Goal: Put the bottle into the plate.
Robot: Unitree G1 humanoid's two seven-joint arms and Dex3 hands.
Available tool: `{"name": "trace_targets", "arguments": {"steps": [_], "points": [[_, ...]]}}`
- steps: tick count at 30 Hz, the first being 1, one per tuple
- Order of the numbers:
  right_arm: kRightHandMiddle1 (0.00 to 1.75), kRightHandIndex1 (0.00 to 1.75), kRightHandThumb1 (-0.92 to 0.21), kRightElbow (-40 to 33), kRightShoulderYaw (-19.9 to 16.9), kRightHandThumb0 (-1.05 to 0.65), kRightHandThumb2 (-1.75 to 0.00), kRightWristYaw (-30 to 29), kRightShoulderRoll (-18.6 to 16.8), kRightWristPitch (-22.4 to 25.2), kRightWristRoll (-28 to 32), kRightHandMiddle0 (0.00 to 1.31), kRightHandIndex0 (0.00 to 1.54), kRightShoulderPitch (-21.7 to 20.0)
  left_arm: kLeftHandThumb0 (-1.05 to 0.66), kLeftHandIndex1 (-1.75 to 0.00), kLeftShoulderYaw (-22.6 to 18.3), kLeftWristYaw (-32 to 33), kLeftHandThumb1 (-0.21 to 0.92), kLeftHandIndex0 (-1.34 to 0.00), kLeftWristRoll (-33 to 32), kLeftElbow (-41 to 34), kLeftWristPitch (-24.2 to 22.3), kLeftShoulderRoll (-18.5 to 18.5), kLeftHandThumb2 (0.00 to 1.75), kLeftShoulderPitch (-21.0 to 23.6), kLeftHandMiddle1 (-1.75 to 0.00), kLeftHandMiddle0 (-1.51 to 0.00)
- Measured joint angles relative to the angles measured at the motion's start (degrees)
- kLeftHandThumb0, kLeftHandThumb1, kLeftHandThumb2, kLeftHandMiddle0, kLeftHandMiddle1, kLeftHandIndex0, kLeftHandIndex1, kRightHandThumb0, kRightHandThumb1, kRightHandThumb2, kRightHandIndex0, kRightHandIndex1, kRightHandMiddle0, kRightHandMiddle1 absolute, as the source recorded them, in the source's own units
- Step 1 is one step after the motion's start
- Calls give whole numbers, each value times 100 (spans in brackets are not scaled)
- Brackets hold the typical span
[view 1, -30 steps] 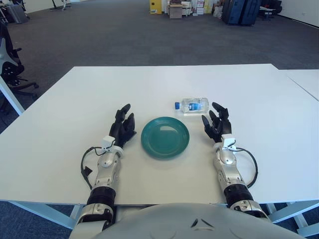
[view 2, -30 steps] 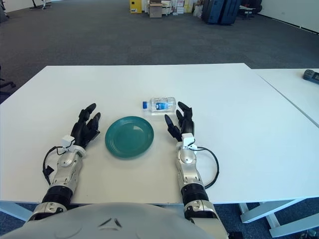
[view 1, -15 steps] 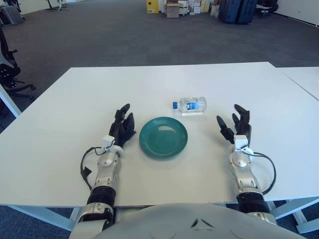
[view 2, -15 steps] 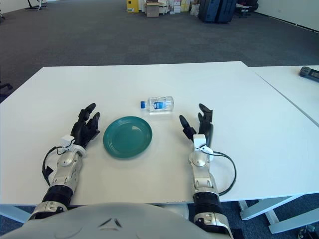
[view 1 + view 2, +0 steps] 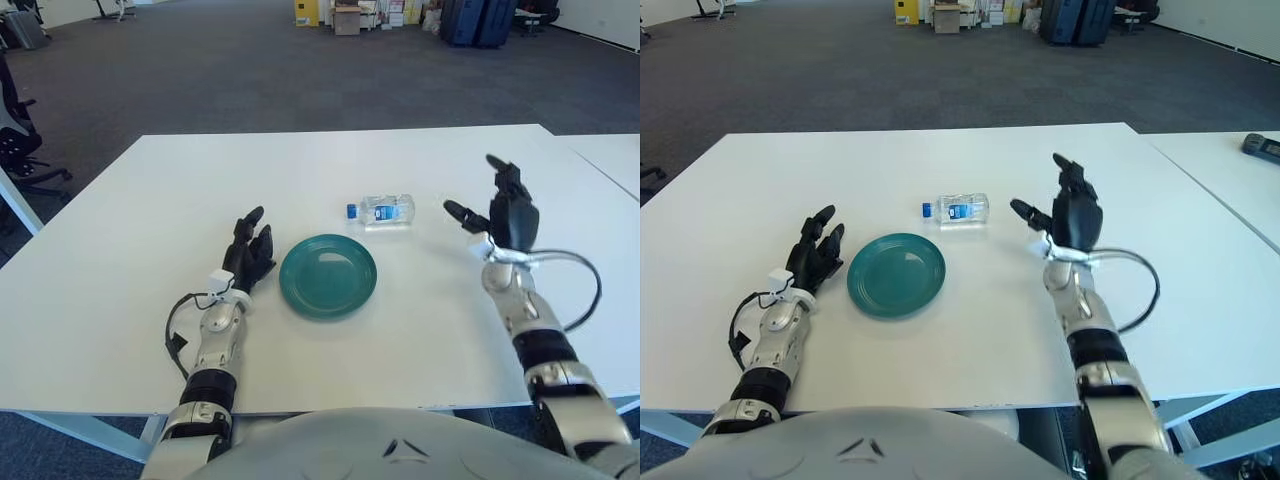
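The right hand (image 5: 507, 212) is hovering above the table (image 5: 120, 230) with fingers spread, grasping nothing, right of the bottle (image 5: 383, 210) lying beyond the green plate (image 5: 328, 276). The left hand (image 5: 248, 256) is held open on edge, left of the plate.

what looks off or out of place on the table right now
Only the bottle: it lies on its side on the table, cap toward the robot's left, just beyond the empty green plate. Nothing spilled or damaged. The right hand is raised open beside it; the left hand is held open on edge.
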State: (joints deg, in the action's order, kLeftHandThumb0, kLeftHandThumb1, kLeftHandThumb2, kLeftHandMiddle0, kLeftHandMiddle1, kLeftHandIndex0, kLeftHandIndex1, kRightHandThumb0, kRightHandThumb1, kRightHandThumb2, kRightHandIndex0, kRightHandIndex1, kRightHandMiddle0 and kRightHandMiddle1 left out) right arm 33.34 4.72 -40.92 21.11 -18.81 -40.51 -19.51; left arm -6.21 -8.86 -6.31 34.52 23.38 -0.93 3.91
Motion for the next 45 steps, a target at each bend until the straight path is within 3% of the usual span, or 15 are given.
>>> {"name": "trace_targets", "arguments": {"steps": [6, 14, 23, 45], "points": [[32, 0, -92, 638, 406, -93, -34, 292, 239, -298, -62, 0, 20, -674, -64, -67, 0, 2, 92, 0, 2, 24, 37, 18, 74, 21, 0, -34], [24, 0, -92, 1469, 936, -102, -30, 1408, 248, -258, -60, 0, 3, -1248, -64, -67, -3, 2, 92, 0, 0, 46, 64, 46, 74, 27, 0, -35], [23, 0, -92, 2376, 1519, -105, -39, 1943, 174, -46, -137, 0, 0, -1910, -66, -68, -5, 12, 92, 0, 1, 31, 82, 74, 73, 22, 0, -34], [13, 0, -92, 3571, 2617, -105, -44, 2901, -232, -94, -354, 0, 0, -2923, -65, -68, 7, 31, 92, 0, 0, -116, 84, 151, 72, -78, 0, -34]]}}
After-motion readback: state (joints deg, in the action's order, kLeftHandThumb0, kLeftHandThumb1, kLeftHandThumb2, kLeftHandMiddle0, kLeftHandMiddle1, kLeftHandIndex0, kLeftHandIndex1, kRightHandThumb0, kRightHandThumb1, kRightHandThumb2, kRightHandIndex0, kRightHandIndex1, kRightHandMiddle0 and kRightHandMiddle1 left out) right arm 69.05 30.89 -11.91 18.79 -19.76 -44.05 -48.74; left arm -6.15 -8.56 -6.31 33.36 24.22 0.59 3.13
